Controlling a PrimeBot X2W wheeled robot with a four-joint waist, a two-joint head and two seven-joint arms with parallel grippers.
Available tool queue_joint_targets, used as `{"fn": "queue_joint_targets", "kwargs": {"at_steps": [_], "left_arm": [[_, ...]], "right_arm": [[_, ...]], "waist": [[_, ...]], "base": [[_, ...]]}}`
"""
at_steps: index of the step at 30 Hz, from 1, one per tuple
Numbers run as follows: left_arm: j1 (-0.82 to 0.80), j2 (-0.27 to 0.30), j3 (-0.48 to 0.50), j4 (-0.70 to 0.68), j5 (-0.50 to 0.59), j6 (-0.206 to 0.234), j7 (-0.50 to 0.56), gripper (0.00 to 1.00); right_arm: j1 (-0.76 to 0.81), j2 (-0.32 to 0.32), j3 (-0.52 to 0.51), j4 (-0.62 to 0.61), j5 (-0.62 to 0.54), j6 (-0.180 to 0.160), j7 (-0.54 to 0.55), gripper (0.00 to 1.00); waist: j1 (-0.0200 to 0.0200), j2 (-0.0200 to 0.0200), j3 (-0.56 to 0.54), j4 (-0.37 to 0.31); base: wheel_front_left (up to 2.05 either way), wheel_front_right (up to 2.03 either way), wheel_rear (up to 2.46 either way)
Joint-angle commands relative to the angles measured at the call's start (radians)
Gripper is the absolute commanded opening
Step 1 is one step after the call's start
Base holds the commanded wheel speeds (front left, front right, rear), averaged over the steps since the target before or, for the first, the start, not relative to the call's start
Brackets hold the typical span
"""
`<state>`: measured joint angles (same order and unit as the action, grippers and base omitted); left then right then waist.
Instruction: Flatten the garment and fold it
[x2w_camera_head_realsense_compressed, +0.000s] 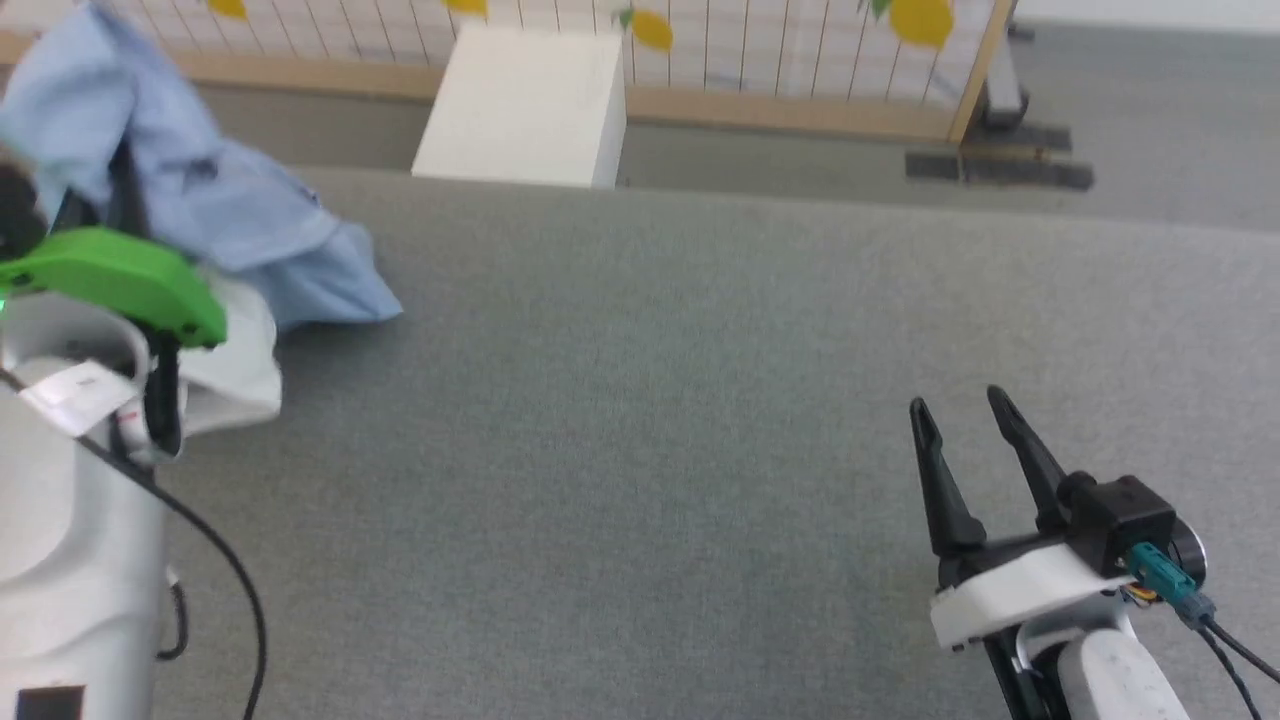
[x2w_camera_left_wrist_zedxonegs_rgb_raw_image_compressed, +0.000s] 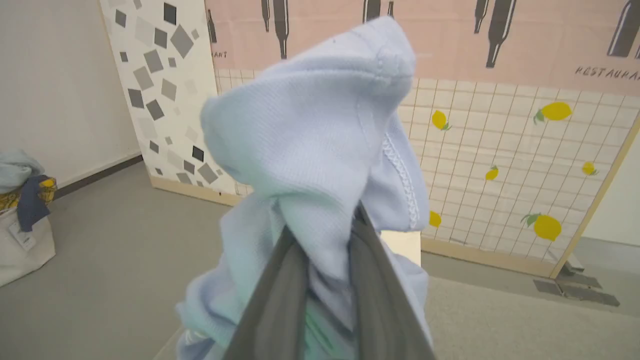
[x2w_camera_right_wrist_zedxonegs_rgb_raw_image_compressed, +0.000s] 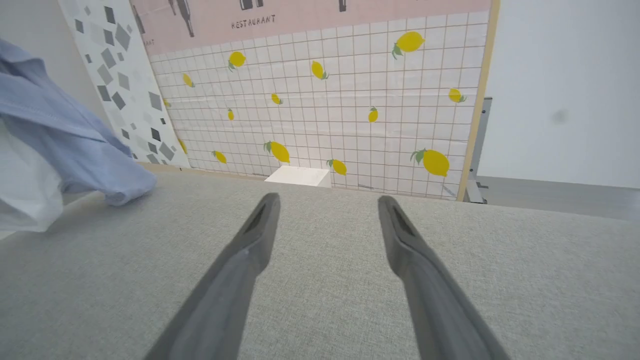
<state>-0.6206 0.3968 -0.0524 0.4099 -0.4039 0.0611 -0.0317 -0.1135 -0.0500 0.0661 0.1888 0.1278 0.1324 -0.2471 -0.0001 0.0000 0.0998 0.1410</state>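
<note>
The garment (x2w_camera_head_realsense_compressed: 210, 200), a light sky-blue T-shirt, hangs bunched at the far left of the grey table (x2w_camera_head_realsense_compressed: 650, 420), with its lower edge trailing on the surface. In the left wrist view my left gripper (x2w_camera_left_wrist_zedxonegs_rgb_raw_image_compressed: 322, 220) is shut on a thick fold of the garment (x2w_camera_left_wrist_zedxonegs_rgb_raw_image_compressed: 310, 135), and the fabric rises above the fingertips and drapes over both fingers. Past my left arm's green cover (x2w_camera_head_realsense_compressed: 120, 280), the fingers show reaching into the fabric in the head view. At the lower right my right gripper (x2w_camera_head_realsense_compressed: 965, 415) stands open over bare table, holding nothing. From the right wrist, the right gripper (x2w_camera_right_wrist_zedxonegs_rgb_raw_image_compressed: 325, 205) has the garment (x2w_camera_right_wrist_zedxonegs_rgb_raw_image_compressed: 60, 140) far to its left.
My left arm's white casing shows under the garment. A white box (x2w_camera_head_realsense_compressed: 525, 105) stands beyond the table's far edge, in front of a lemon-patterned screen (x2w_camera_head_realsense_compressed: 800, 50). A bag with clothes (x2w_camera_left_wrist_zedxonegs_rgb_raw_image_compressed: 22, 225) sits on the floor.
</note>
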Motion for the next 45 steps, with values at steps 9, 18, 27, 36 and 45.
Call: {"fn": "queue_joint_targets", "kwargs": {"at_steps": [9,18,27,36,45], "left_arm": [[-0.096,-0.164,-0.138,-0.154,0.043,-0.013,-0.105,0.0],[-0.097,-0.332,-0.298,-0.115,-0.044,-0.065,-0.117,0.0],[0.062,-0.346,-0.516,0.116,-0.136,-0.043,0.121,0.0],[0.202,-0.315,-0.608,0.262,-0.196,-0.078,0.447,0.39],[0.272,-0.261,-0.471,0.043,-0.194,-0.017,0.079,1.0]], "right_arm": [[0.077,0.0,-0.034,-0.023,-0.014,-0.002,0.021,1.0],[0.095,0.0,-0.026,-0.067,-0.02,-0.002,0.053,1.0],[0.094,0.0,-0.03,-0.089,-0.013,-0.002,0.06,1.0],[0.084,0.0,-0.041,-0.087,-0.01,-0.002,0.06,1.0],[0.08,0.0,-0.049,-0.094,-0.019,-0.002,0.071,1.0]], "waist": [[0.0001,0.0,-0.151,-0.143],[0.0001,0.0,-0.15,-0.263],[0.0001,0.0,-0.101,-0.317],[0.0001,0.0,-0.076,-0.283],[0.0001,0.0,-0.093,-0.219]], "base": [[0.0,0.0,0.0],[0.0,0.0,0.0],[0.0,0.0,0.0],[0.0,0.0,0.0],[0.0,0.0,0.0]]}}
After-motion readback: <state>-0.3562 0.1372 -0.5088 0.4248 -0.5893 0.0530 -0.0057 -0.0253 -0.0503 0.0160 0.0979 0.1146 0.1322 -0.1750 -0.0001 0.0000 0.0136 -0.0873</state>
